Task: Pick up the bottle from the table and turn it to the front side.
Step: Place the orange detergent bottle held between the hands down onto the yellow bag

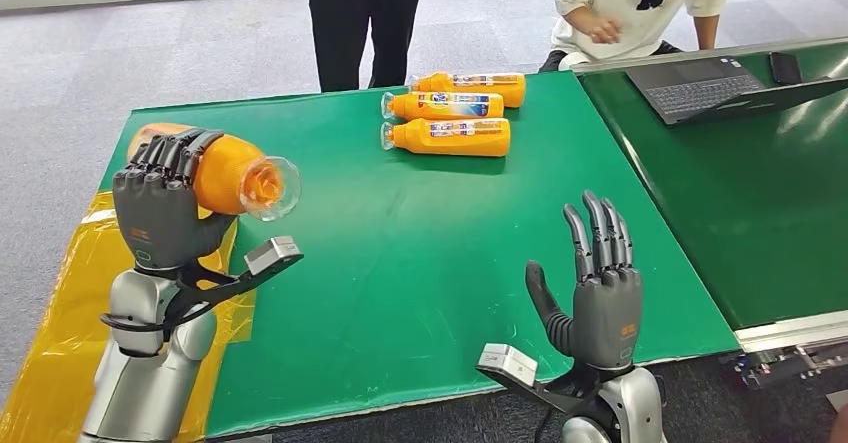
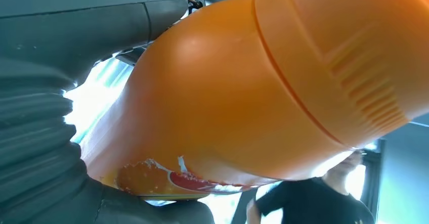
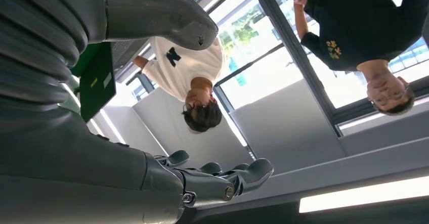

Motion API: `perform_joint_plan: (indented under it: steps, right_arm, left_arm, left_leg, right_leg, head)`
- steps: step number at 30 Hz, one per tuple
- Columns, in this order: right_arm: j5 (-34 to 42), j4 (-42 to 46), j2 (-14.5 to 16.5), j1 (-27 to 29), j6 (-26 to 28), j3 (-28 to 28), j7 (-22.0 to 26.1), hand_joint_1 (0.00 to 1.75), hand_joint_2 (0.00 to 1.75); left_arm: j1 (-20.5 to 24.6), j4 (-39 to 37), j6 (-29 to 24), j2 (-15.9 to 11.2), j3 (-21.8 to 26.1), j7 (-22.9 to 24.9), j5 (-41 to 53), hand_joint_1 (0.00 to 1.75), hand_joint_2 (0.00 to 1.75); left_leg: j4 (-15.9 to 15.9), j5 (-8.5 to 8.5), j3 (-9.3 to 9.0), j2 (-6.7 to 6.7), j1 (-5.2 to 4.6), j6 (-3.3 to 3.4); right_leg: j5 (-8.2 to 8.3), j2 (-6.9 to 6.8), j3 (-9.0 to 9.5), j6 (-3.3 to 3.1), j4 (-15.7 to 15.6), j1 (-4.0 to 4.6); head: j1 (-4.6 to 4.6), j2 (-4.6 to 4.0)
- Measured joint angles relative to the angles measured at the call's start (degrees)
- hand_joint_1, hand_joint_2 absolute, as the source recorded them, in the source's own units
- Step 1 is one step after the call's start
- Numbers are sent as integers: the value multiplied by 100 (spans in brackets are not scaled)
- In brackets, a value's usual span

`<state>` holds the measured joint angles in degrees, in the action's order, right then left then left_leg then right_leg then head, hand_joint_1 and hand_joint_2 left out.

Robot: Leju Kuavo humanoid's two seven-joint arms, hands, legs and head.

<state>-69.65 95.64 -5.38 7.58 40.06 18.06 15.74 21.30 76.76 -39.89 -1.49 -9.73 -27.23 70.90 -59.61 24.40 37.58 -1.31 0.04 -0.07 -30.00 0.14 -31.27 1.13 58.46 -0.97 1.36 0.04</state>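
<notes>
Right hand [image 1: 600, 298] nearest, low at near right over table [image 1: 420, 263] edge — fingers straight, spread, upright, holding nothing. Left hand [image 1: 160, 203] raised at near left, fingers curled over bottle [image 1: 235, 178], thumb under; bottle clear of table, lying roughly level, clear cap toward right. Step in hand: pick-up done, turning under way or pending. Label [image 2: 172, 178] sits low against palm — next move likely calls for wrist roll to bring label forward. Three more bottles [image 1: 452, 108] lie at far centre.

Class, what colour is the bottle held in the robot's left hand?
Orange. The bottle shows best in the left wrist view.
</notes>
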Motion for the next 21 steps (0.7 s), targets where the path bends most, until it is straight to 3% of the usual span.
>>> perform_joint_plan:
  steps: [2,11,17,21]
  right_arm:
    - [3,27,59,103,0,-81,134,0,175]
    - [-90,125,339,385,2,-276,193,0,175]
    - [-69,128,367,374,2,-292,33,0,175]
    - [56,131,366,405,2,-321,113,0,175]
  left_arm:
    - [-17,15,0,-6,225,-112,369,175,175]
    - [-209,92,-2,-236,355,632,1256,175,175]
    - [-421,16,-2,-997,-139,2255,1386,175,175]
    - [-545,-145,-2,-1704,-978,3584,1388,175,175]
  left_leg:
    - [0,1,0,0,0,0]
    - [4,2,-1,0,2,-3]
    - [5,4,-4,-15,4,-6]
    - [5,6,-4,-15,6,-9]
  right_leg:
    - [-1,1,-1,-1,0,0]
    - [-4,0,-2,-6,0,3]
    - [-6,12,-6,-8,1,3]
    - [-12,11,-7,-18,0,4]
  head:
    - [-1,0]
    - [0,0]
    - [2,0]
    - [1,0]
